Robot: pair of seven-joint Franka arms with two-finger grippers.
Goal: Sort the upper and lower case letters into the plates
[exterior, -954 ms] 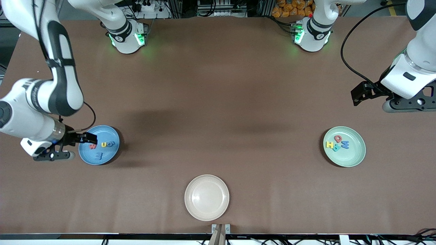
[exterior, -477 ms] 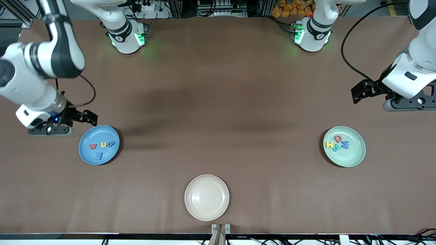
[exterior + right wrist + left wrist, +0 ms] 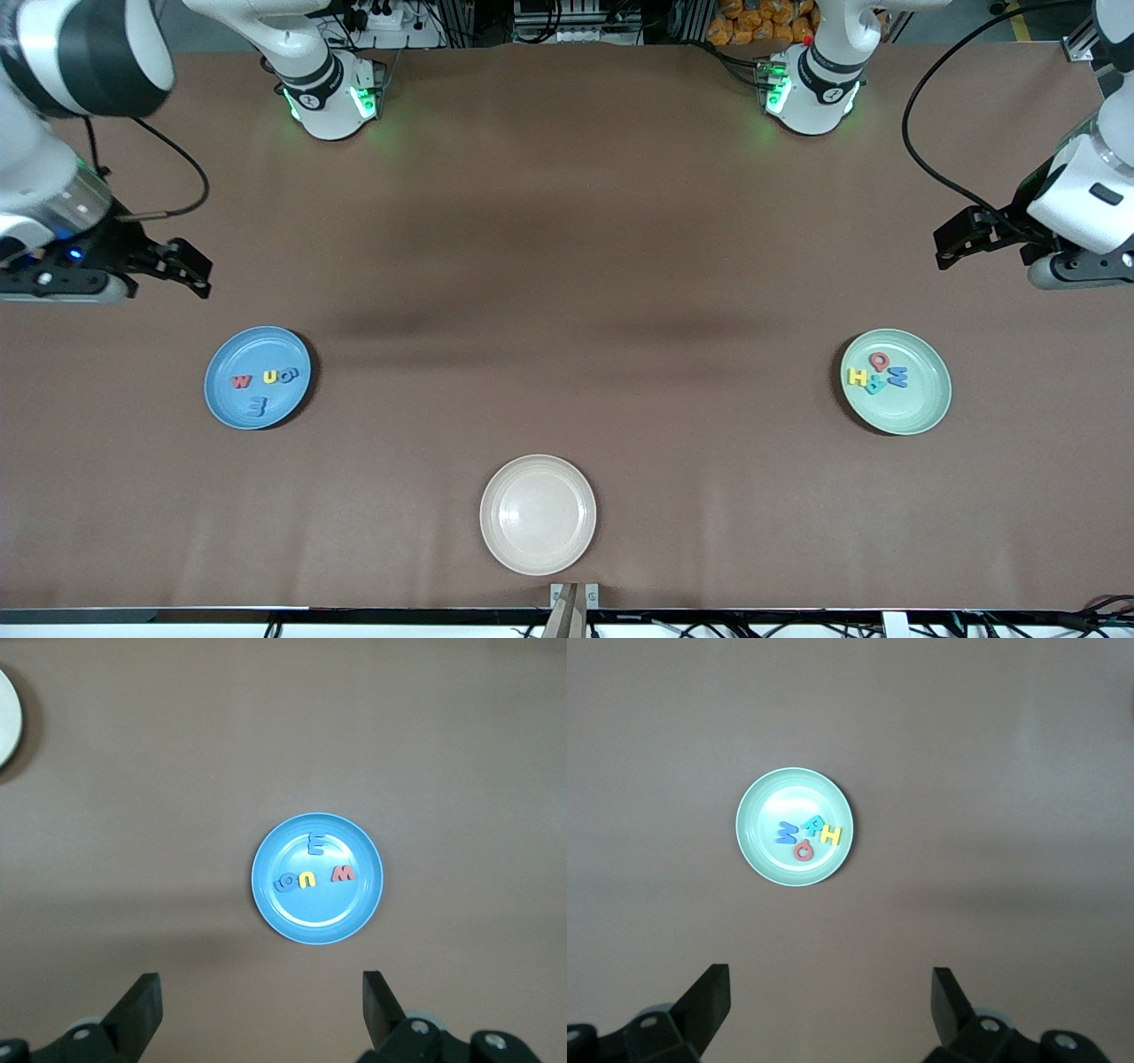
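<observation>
Front view: two task plates, one blue (image 3: 258, 378) toward the right arm's end, one mint (image 3: 896, 382) toward the left arm's end; four letters in each. A cream plate (image 3: 538, 514) lies nearer the camera, between them.

Left wrist view: left gripper (image 3: 830, 1005) spread wide, empty, over bare table (image 3: 992, 744). Mint plate's letters read M, R, H, Q.

Right wrist view: right gripper (image 3: 261, 1008) also apart, empty. Blue plate's letters: E, m, n, one unclear.

3 plates (image 3: 257, 416), 8 letters (image 3: 266, 379), 2 claws (image 3: 182, 266)
</observation>
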